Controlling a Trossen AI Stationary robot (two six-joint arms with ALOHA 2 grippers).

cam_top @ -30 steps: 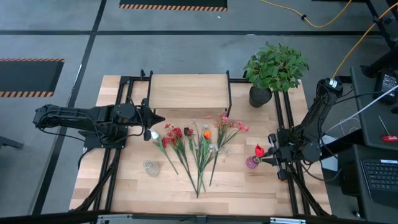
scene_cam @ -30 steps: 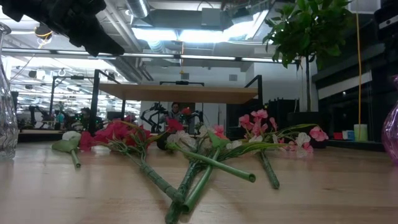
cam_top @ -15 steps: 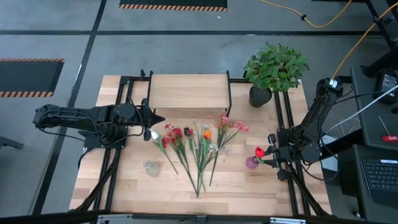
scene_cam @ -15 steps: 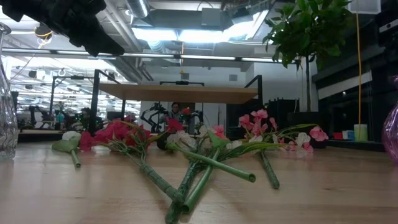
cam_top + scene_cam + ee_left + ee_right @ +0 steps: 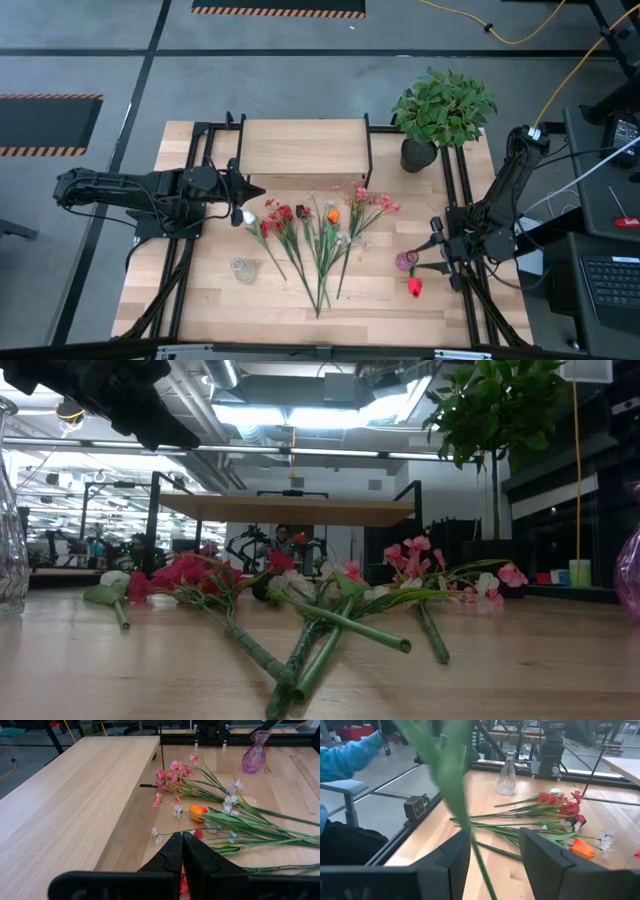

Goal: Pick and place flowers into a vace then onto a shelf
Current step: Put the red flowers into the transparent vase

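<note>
A red flower (image 5: 413,287) shows just nearside of the pink vase (image 5: 405,261). Its green stem (image 5: 455,795), blurred, runs between the open fingers of my right gripper (image 5: 492,845), which stands beside the vase at the table's right (image 5: 437,256). Several more flowers (image 5: 320,235) lie fanned on the table's middle, stems toward the near edge. The shelf (image 5: 303,146) stands at the far middle. My left gripper (image 5: 181,837) is shut on nothing, above the table by the shelf's near left corner (image 5: 245,192). My right gripper has the blurred stem (image 5: 466,832) running close along the inner side of one finger (image 5: 451,857). I cannot tell whether finger and stem touch.
A clear glass vase (image 5: 243,268) stands near the left front. A bushy potted plant (image 5: 440,110) stands at the far right corner. Black frame rails (image 5: 185,270) run along both table sides. A person's blue sleeve (image 5: 350,755) shows beyond the table.
My right gripper has opened. The red flower, whose bloom stood just beyond the pink vase, has dropped toward the table's near edge; the bloom now shows on the vase's near side.
</note>
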